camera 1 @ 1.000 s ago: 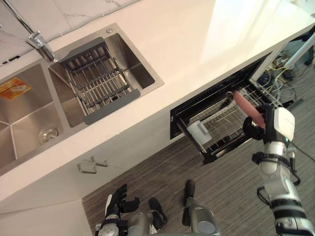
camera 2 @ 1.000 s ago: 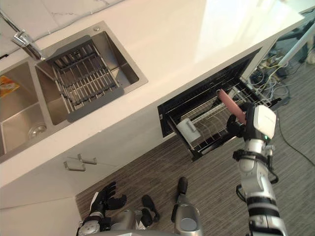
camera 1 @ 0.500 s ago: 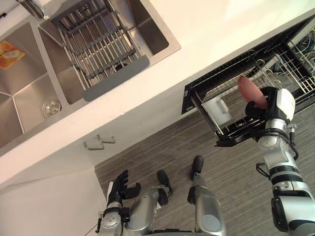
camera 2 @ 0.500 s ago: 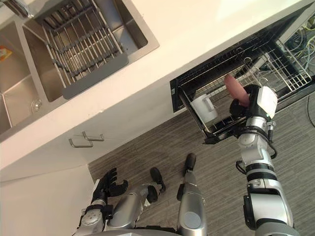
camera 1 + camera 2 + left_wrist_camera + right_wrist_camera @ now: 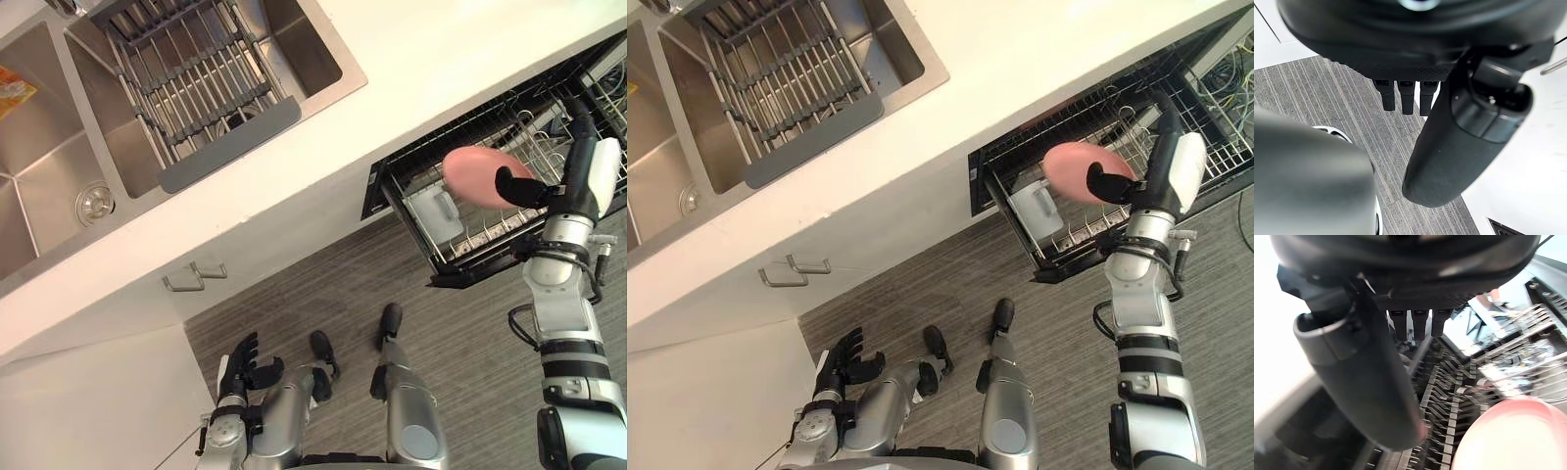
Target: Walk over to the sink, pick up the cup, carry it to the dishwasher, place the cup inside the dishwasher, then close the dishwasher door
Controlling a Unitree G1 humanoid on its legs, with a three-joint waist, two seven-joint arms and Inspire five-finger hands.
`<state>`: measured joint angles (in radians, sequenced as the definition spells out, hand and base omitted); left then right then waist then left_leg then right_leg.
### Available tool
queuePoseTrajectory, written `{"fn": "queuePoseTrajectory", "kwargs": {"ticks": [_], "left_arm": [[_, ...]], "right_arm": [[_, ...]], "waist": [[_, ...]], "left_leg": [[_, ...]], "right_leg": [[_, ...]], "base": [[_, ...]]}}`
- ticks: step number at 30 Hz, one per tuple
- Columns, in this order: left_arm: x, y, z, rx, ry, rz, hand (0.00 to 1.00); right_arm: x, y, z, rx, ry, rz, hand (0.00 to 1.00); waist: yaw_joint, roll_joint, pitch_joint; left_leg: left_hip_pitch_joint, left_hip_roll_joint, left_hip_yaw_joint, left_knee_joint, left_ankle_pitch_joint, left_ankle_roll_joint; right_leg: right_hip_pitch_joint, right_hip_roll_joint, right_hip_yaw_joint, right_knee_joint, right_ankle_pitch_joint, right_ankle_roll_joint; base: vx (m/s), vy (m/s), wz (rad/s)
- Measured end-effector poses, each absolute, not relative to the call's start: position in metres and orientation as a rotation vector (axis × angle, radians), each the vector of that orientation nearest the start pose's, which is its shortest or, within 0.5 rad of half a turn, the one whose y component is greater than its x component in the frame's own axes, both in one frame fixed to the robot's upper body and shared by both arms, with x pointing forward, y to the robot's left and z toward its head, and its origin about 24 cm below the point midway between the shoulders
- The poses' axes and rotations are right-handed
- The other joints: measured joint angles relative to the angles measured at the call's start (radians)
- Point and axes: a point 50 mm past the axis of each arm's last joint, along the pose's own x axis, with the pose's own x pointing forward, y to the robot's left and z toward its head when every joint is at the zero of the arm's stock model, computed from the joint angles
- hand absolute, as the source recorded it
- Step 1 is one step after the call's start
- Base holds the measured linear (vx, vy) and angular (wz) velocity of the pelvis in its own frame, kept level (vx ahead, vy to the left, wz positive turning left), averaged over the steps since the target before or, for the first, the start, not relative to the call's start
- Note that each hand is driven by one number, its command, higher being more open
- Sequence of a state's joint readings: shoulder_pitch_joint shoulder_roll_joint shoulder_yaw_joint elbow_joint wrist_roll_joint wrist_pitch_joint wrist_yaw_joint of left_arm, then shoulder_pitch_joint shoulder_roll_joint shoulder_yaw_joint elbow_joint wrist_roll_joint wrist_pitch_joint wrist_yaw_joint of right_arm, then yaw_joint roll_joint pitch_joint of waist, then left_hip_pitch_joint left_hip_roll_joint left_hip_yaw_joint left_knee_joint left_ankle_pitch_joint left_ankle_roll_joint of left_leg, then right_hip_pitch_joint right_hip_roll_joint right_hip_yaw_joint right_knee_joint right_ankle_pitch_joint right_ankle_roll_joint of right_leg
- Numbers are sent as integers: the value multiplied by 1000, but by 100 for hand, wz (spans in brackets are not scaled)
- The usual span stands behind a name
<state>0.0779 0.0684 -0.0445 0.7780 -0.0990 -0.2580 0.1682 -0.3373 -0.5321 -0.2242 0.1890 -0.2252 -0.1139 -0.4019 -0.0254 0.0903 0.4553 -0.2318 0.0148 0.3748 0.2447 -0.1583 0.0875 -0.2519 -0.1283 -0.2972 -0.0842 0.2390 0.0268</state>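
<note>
The pink, rounded plate (image 5: 470, 174) is seen in the air above the dishwasher's (image 5: 392, 191) pulled-out black wire rack (image 5: 470, 245), just beside the right hand (image 5: 576, 181) on its thumb side. The tip of the dark thumb (image 5: 514, 186) is laid against the plate's side, while the fingers (image 5: 582, 127) are stretched out straight, away from the plate and not curled round it. The plate is no longer gripped. In the right wrist view the plate (image 5: 1518, 435) is shown past the thumb tip, with the rack's prongs behind it. A white plastic container (image 5: 436, 211) is set in the near corner of the rack, below the plate and apart from it.

The dishwasher is placed open under the white tabletop (image 5: 411, 59). Further along the tabletop, well apart from the plate, a stainless steel sink (image 5: 59, 147) with 2 basins is sunk in, and a grey slatted drain rack (image 5: 186, 98) is laid across 1 of them.

The left hand (image 5: 240, 367) is held low over the grey striped floor (image 5: 470, 343), its fingers relaxed and spread, with nothing in it.
</note>
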Motion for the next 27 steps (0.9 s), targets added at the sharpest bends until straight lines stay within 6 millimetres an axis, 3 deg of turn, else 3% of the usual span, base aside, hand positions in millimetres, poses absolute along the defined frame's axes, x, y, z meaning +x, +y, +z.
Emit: {"fn": "queuePoseTrajectory", "kwargs": {"ticks": [5, 9, 12, 13, 14, 16, 19, 23, 24, 27], "left_arm": [[166, 184, -112, 55, 601, 206, 90], [165, 186, -113, 53, 611, 204, 90], [163, 188, -115, 52, 625, 214, 90], [160, 188, -117, 53, 641, 214, 90], [159, 188, -117, 52, 647, 215, 90], [155, 187, -119, 48, 657, 218, 90], [155, 182, -120, 32, 661, 216, 90], [157, 178, -120, 22, 660, 211, 90], [159, 177, -119, 22, 654, 209, 90], [159, 178, -119, 24, 653, 209, 90]], "right_arm": [[275, -295, 153, -559, -421, -615, 90], [251, -309, 132, -469, -373, -720, 90], [226, -323, 99, -340, -262, -845, 90], [213, -328, 74, -264, -173, -909, 90], [208, -329, 64, -226, -137, -936, 90], [186, -324, 24, -99, 9, -1023, 90], [170, -311, -7, 39, 122, -1070, 90], [166, -298, -34, 274, 200, -1087, 90], [173, -292, -41, 410, 193, -1060, 90], [188, -282, -51, 558, 208, -1015, 90]], "waist": [[-16, -34, -4], [-22, -50, -17], [-30, -57, -39], [-34, -58, -54], [-35, -59, -65], [-30, -57, -97], [-22, -55, -103], [-6, -54, -104], [7, -53, -104], [16, -53, -104]], "left_leg": [[19, 1, 8, -3, -3, -2], [40, 3, 18, -7, -8, -8], [46, 1, 13, -13, -6, -6], [59, 0, 9, -19, -5, -6], [61, 0, 7, -22, -5, -6], [73, 1, 6, -37, -6, -8], [87, 3, 6, -48, -5, -10], [103, 9, 4, -53, -7, -17], [102, 10, 6, -59, -4, -21], [101, 8, 2, -70, 5, -24]], "right_leg": [[12, 2, 43, 0, -1, 2], [27, 3, 52, 0, -4, 7], [33, 3, 46, 0, -8, 12], [46, 2, 41, 0, -12, 17], [48, 2, 39, 0, -14, 17], [56, 1, 35, 0, -23, 16], [60, -2, 30, 16, -40, 13], [53, -2, 24, 67, -73, 11], [40, -4, 25, 85, -83, 12], [34, -4, 23, 91, -87, 12]], "base": [[20, 43, -5], [13, 18, -8], [42, 25, 5], [53, 27, 7], [65, 31, 7], [55, 24, 3], [27, 13, 1], [42, 0, 2], [45, -2, -3], [44, -8, 3]]}}
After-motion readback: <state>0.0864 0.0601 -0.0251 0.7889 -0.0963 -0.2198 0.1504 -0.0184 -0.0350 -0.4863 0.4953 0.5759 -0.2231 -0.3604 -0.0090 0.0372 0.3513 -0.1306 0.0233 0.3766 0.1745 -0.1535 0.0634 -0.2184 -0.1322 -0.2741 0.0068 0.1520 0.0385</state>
